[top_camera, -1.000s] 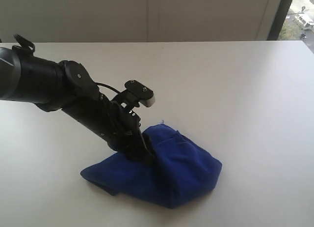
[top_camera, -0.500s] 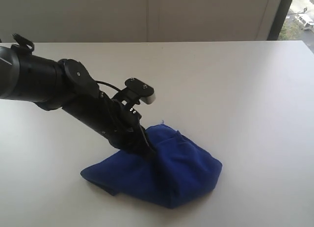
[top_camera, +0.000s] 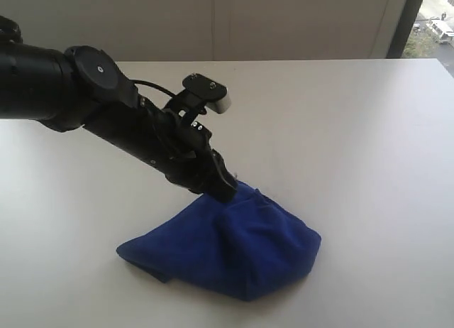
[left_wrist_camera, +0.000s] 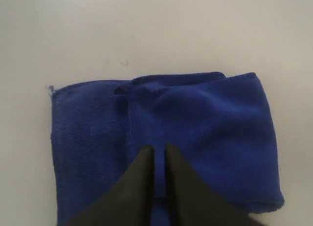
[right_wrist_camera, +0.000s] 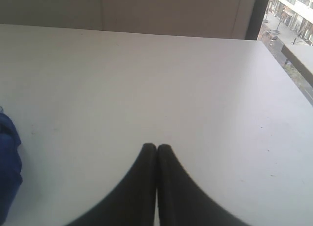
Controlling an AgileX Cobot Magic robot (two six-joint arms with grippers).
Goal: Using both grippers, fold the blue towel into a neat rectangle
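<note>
The blue towel (top_camera: 245, 250) lies bunched on the white table (top_camera: 355, 129), low and rumpled. My left gripper (top_camera: 225, 193) reaches in from the left, its tips in the air above the towel. In the left wrist view its black jaws (left_wrist_camera: 157, 150) stand close together, with nothing between them. Creases run across the towel. My right gripper (right_wrist_camera: 156, 146) is shut on nothing over bare table and is out of the exterior view. One edge of the towel (right_wrist_camera: 7, 162) shows at the border of its wrist view.
The table's far edge (top_camera: 284, 59) meets a pale wall. A window (top_camera: 433, 23) is at the back right. The left arm's thick black body (top_camera: 85, 108) slants over the left half of the table.
The left gripper has risen and is now clear above the towel. The arm now sits higher. The towel's outline on the table is nearly unchanged.
</note>
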